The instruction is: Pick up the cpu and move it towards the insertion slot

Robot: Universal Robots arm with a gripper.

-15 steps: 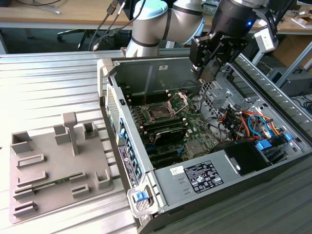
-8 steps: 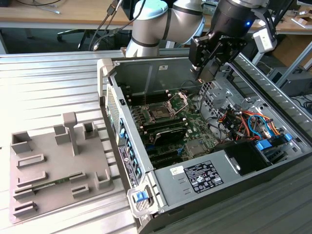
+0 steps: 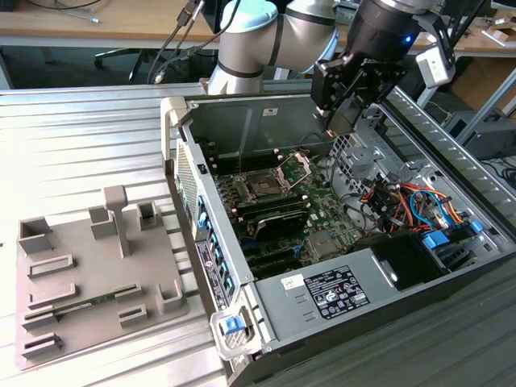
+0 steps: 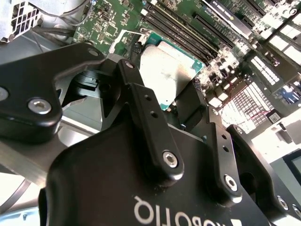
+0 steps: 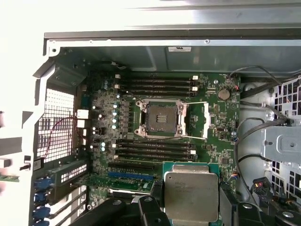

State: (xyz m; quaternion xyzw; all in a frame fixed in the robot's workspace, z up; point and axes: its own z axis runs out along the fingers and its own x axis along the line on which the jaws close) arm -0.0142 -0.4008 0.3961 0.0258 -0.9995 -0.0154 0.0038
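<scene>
My gripper (image 3: 343, 121) hangs above the open computer case, shut on the cpu (image 5: 190, 192), a flat square chip with a pale silver top on a green edge. Both wrist views show the cpu (image 4: 165, 69) held between the black fingers (image 4: 141, 101). On the green motherboard, the insertion slot (image 3: 266, 188) is a square socket with a dark centre and a silver frame, and its hinged plate stands open. In the exterior view the gripper is up and toward the exterior view's right of the slot. The first wrist view shows the insertion slot (image 5: 160, 118) apart from the held cpu.
The case walls (image 3: 242, 121) rise around the motherboard. Long black RAM slots (image 5: 155, 84) flank the socket. Coloured cables (image 3: 403, 201) and a drive cage fill the case at the exterior view's right. A grey tray (image 3: 89, 266) with a green memory stick (image 3: 72, 306) lies left.
</scene>
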